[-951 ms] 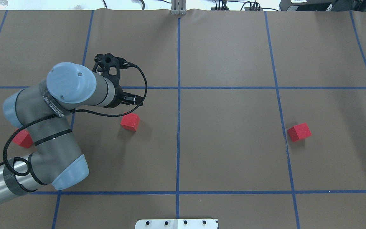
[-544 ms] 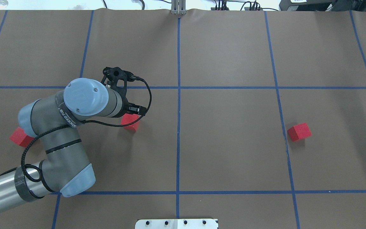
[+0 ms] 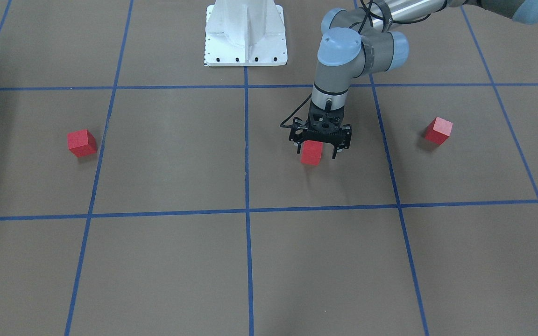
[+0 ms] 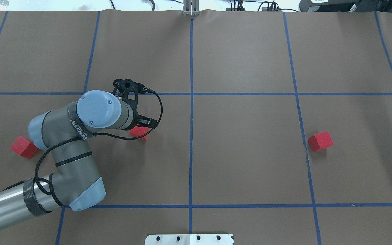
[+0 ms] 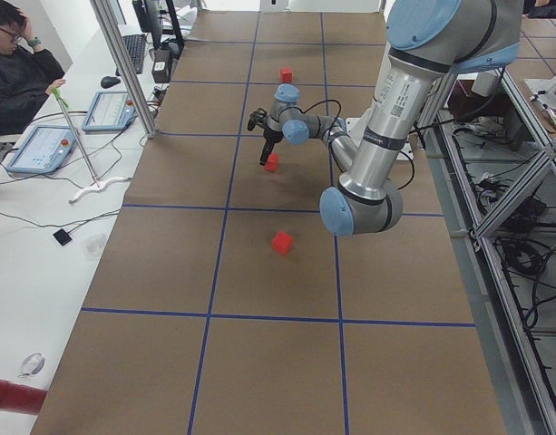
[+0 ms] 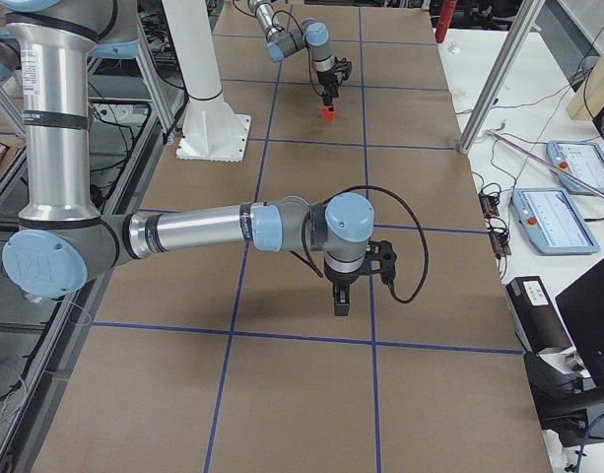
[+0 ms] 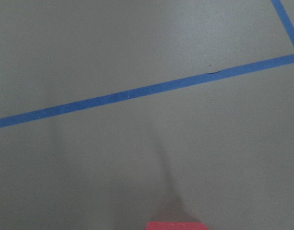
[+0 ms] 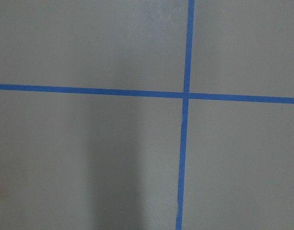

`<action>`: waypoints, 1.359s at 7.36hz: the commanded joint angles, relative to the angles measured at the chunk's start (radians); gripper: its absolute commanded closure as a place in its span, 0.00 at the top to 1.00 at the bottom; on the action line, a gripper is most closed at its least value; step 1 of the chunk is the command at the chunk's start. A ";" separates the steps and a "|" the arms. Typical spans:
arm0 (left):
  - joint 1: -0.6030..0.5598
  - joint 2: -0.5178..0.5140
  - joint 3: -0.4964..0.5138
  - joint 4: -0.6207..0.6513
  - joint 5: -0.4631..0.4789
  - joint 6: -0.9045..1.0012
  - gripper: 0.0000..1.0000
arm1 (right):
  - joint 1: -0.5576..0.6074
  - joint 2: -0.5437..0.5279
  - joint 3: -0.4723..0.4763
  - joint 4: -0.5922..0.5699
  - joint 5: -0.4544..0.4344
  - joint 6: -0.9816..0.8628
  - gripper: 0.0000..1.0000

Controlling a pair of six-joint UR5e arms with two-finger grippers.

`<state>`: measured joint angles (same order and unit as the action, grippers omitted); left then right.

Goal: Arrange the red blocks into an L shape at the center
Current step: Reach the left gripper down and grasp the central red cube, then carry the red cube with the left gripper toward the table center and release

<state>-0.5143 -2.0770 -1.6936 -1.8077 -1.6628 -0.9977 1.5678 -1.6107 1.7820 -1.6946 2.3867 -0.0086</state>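
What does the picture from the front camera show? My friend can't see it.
The left gripper hangs open just above the middle red block, on a brown table with blue tape lines. Two more lie alone: the red block at picture left and the red block at picture right.

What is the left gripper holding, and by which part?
Nothing yet: the left gripper is still coming down to a small matte red cube, jaws open, not clamped on its sides.

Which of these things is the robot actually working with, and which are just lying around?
In the job: left red block, middle red block, right red block; left gripper, open above the middle one; center tape crossing.
Just lying about: white base plate; desk tablets.
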 commanded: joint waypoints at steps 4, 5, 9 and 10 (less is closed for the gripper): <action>0.033 0.003 0.025 -0.039 0.003 -0.016 0.51 | 0.000 0.003 -0.010 0.001 -0.001 0.001 0.99; 0.030 0.003 0.016 -0.033 0.000 -0.018 0.01 | 0.000 0.008 -0.010 0.001 -0.001 -0.002 0.99; -0.007 -0.203 0.090 0.100 -0.003 -0.128 0.00 | 0.001 0.006 -0.007 0.000 0.008 0.001 0.99; -0.033 -0.324 0.221 0.093 -0.003 -0.146 0.00 | 0.000 0.000 -0.007 0.001 0.008 0.001 0.99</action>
<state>-0.5203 -2.2669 -1.6012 -1.7244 -1.6662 -1.1179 1.5683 -1.6044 1.7742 -1.6942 2.3916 -0.0087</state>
